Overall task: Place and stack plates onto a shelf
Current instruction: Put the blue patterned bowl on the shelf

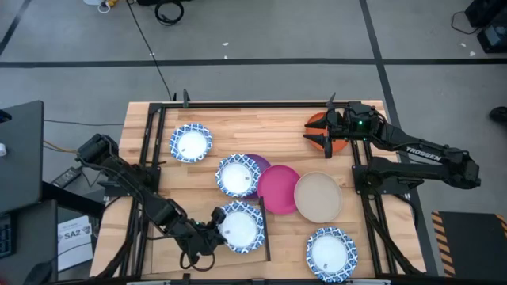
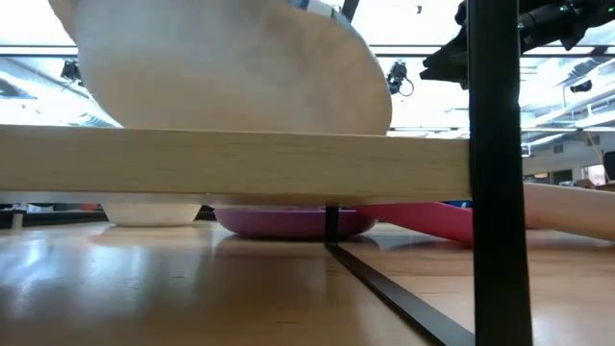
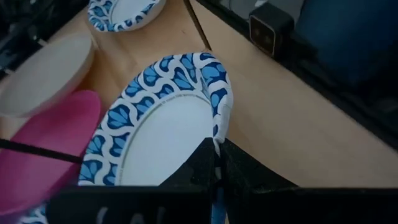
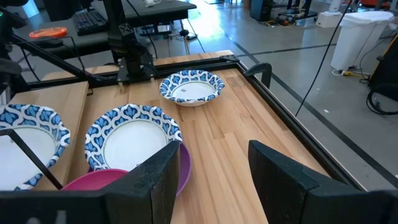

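Our left tool (image 1: 215, 224) is pinched shut on the rim of a blue-patterned plate (image 1: 240, 226) near the front edge of the surface (image 1: 277, 127), a little left of centre. In the left wrist view the dark fingers (image 3: 202, 168) clamp the plate's edge from both sides, and the plate sits tilted. In the low view it lies on the shelf (image 2: 231, 163), a pale plywood panel raised above the surface.

Our right tool (image 1: 326, 133) hovers with its fingers spread and empty near the back right corner, above an orange plate (image 1: 318, 121).

Other plates lie spread about: a patterned one (image 1: 190, 142) toward the back left, another patterned one (image 1: 236, 176) at the centre overlapping a purple plate (image 1: 260, 164), then a magenta plate (image 1: 277, 190) and a beige plate (image 1: 318, 197) side by side, and one more patterned plate (image 1: 331, 252) at the front right corner.

We judge the step in hand to be settling the gripped plate flat on the shelf. To do it well, we should level it, keep it inside the shelf's edges, and open the fingers only once it rests fully, then draw back without dragging the rim.
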